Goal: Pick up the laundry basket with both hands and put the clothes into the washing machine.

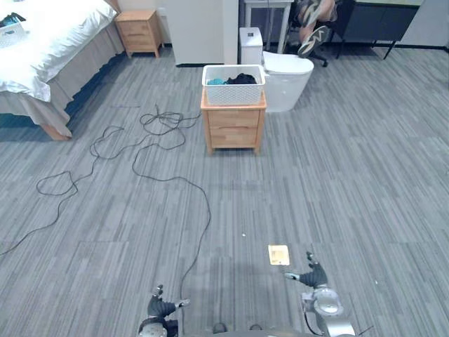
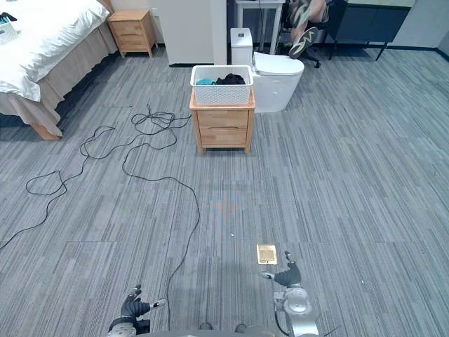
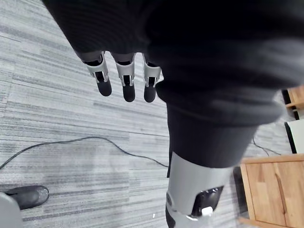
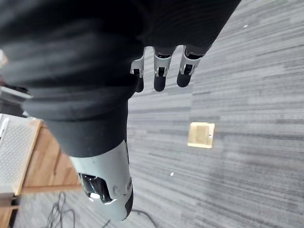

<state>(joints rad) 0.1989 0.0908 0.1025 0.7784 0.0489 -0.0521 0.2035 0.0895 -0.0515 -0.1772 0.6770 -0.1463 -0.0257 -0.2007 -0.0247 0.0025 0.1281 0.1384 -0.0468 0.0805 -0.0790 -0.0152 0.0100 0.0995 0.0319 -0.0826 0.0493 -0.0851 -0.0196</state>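
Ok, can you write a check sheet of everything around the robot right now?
surface: grey striped carpet
job's things: white basket on a wooden cabinet, dark and teal clothes inside
clutter: small brass plate on the carpet near the right robot hand
robot hands: left robot hand and right robot hand low, open, holding nothing, far from the basket
cables: black cable in loops on the carpet left of the cabinet
surroundings: white toilet behind the basket; bed and second cabinet at far left; a person seated at the back

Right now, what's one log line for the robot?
basket: on nightstand, clothes inside | left robot hand: open, empty | right robot hand: open, empty | stage: basket untouched
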